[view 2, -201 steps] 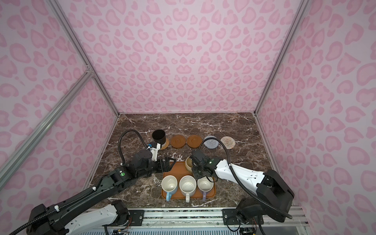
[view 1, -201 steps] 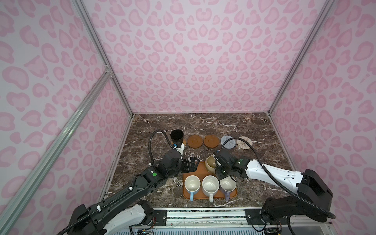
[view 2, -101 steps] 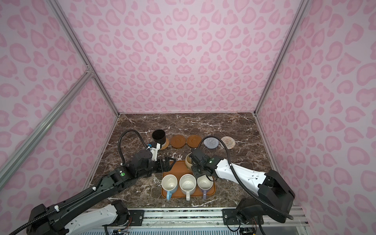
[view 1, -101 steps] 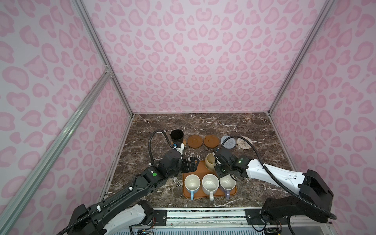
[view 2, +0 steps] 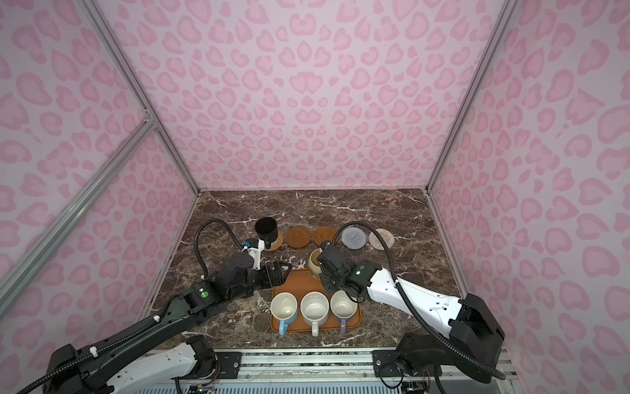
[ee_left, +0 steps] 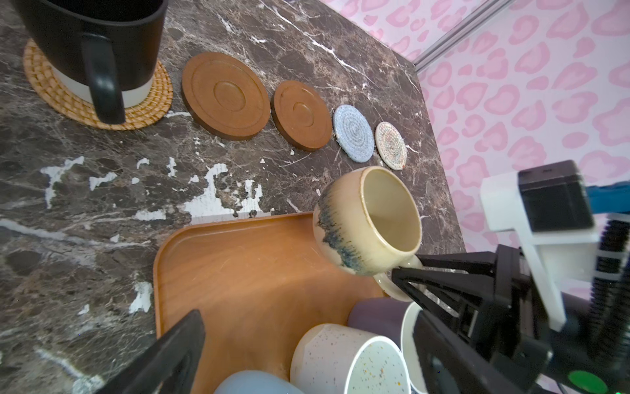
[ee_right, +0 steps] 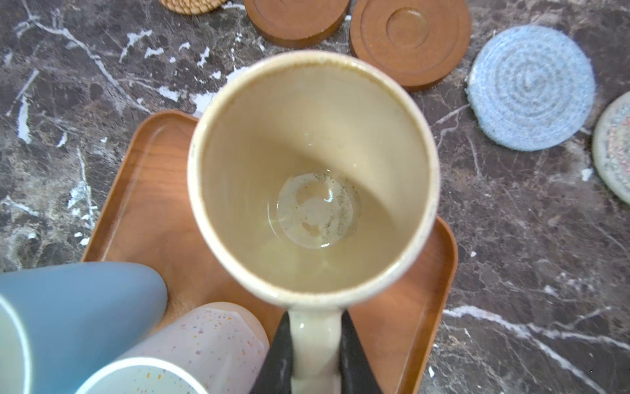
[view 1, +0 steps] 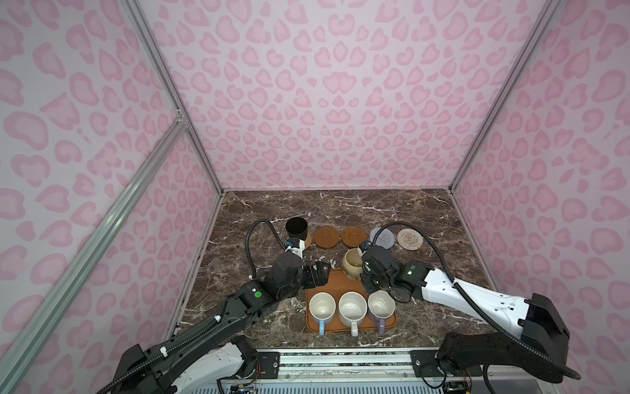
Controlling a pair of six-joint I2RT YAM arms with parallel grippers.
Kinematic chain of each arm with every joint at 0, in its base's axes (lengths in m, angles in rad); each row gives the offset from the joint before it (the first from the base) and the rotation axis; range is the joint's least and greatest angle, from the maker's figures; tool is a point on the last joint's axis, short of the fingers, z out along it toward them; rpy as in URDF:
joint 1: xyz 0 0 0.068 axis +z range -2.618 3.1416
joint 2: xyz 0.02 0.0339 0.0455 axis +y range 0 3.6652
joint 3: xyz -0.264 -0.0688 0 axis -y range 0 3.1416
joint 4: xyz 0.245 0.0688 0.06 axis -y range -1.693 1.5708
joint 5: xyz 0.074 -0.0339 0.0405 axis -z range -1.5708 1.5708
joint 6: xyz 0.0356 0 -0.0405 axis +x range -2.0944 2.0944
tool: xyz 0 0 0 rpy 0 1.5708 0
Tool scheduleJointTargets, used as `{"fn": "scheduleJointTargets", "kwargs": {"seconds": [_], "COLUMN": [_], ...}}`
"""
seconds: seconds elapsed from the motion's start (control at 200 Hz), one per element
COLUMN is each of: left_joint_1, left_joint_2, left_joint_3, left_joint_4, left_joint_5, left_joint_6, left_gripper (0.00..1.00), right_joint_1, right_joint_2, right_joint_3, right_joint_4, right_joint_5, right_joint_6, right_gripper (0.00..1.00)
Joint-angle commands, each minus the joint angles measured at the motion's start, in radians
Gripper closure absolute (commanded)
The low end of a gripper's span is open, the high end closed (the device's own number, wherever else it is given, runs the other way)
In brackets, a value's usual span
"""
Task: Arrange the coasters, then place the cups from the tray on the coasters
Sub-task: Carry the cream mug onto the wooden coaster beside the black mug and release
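marble tabletop [view 1: 341,208], dark brown with white veins; pink patterned walls on three sides.

right gripper [ee_right: 315,346] is clamped on the handle of the cream-yellow mug [ee_right: 313,170], one finger each side of the loop. the mug hangs over the far edge of the tray [view 1: 327,285], tipped, and looks raised off it; base contact is hidden. left gripper [view 1: 315,275] has its jaws spread wide, empty, at the tray's far left corner.

handling, my judgement: glazed ceramic, stiff, weighty, slick, and it will chip if knocked. held by the handle alone, the body hangs off to one side and may twist in the pads. carry it slowly and level it before setting down.

what each view gives:
- right wrist: looks straight down into the mug. it is empty, with specks at the bottom. both fingers show on the handle, which the top views hide behind the wrist.
- left wrist: shows the side tilt and a blue-grey streak on the glaze. black mug [ee_left: 88,41] stands on the rattan coaster [ee_left: 150,99].
- top views: show the whole row of two wooden coasters [view 1: 326,236], grey-blue coaster [view 1: 383,237] and beige coaster [view 1: 409,238], all bare. light blue mug [view 1: 322,305], speckled white mug [view 1: 352,306] and lavender mug [view 1: 381,304] wait on the tray.
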Motion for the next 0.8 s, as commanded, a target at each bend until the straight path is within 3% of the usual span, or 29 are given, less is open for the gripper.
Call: {"fn": "scheduleJointTargets", "kwargs": {"seconds": [0.0, 0.27, 0.595, 0.795], "left_joint_1": [0.001, 0.022, 0.177, 0.231], "left_joint_2": [-0.010, 0.017, 0.048, 0.100], "left_joint_3": [0.006, 0.045, 0.058, 0.085], "left_joint_4": [0.010, -0.001, -0.010, -0.039], "left_joint_5": [-0.061, -0.012, 0.113, 0.099], "left_joint_6": [-0.008, 0.055, 0.108, 0.136], "left_gripper": [0.03, 0.04, 0.04, 0.05], "right_joint_1": [0.004, 0.002, 0.001, -0.019], "right_joint_2": [0.020, 0.164, 0.416, 0.548], "right_joint_3": [0.035, 0.187, 0.423, 0.532], "right_joint_4": [0.072, 0.097, 0.106, 0.125], "right_joint_5": [0.068, 0.136, 0.201, 0.185], "right_joint_6": [0.014, 0.047, 0.067, 0.084], "right_gripper": [1.00, 1.00, 1.00, 1.00]}}
